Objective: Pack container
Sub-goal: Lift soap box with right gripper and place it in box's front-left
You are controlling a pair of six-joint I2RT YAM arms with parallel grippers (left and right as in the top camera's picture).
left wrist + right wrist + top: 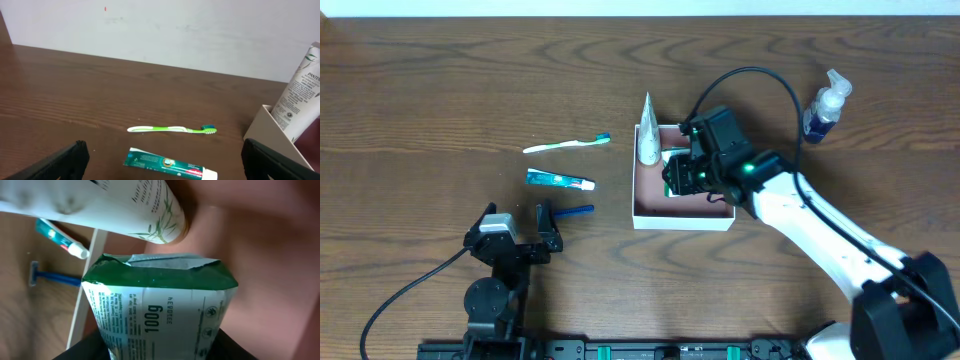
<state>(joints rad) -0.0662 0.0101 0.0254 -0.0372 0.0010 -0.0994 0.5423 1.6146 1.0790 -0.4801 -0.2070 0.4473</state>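
The container, a shallow white-walled box with a reddish-pink inside, sits mid-table. A white tube leans in its left corner, also in the right wrist view and the left wrist view. My right gripper is over the box, shut on a green-and-white 100g packet. My left gripper is open and empty near the front left. On the table lie a green toothbrush, a toothpaste tube and a blue razor.
A clear pump bottle with a blue base stands at the back right. The right arm's black cable arcs over the box's far side. The box's left wall stands at the right edge of the left wrist view.
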